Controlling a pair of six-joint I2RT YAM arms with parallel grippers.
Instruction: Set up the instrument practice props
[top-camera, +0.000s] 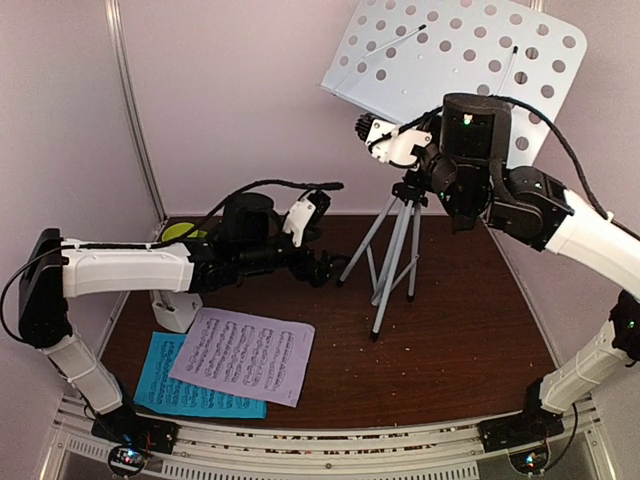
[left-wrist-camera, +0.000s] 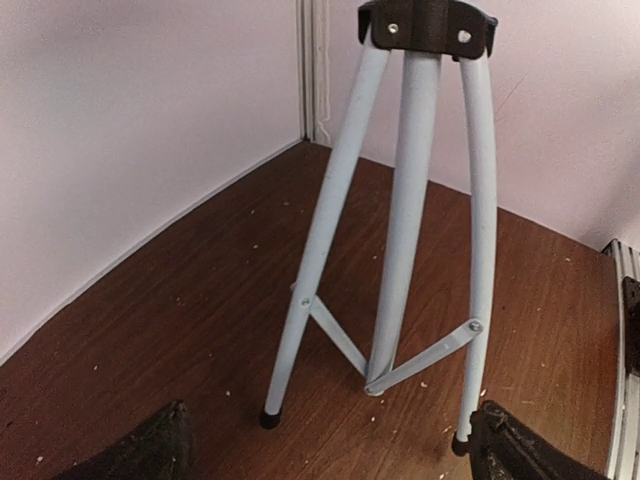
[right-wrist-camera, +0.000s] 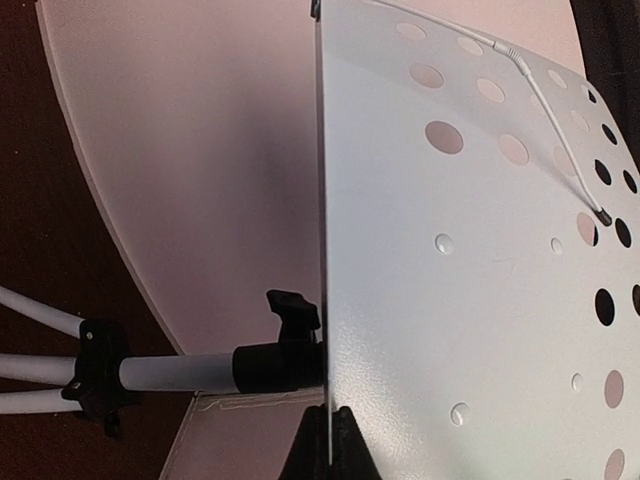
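Observation:
The white perforated music stand desk (top-camera: 450, 60) stands on its silver tripod (top-camera: 395, 260) at the back right. My right gripper (top-camera: 392, 128) is shut on the desk's lower edge; the right wrist view shows the fingertips (right-wrist-camera: 345, 445) pinching the thin plate (right-wrist-camera: 470, 250). My left gripper (top-camera: 327, 268) is open and empty just left of the tripod's feet, with the legs (left-wrist-camera: 400, 220) ahead between its fingers (left-wrist-camera: 150, 450). The lilac page (top-camera: 245, 355) lies on the cyan page (top-camera: 190, 390) at the front left. The white metronome (top-camera: 177, 310) is partly hidden under my left arm.
A lime-green bowl (top-camera: 178, 232) sits at the back left behind my left arm. Pale walls close the table (top-camera: 460, 340) at the back and sides. The tripod's left foot is lifted off the brown tabletop.

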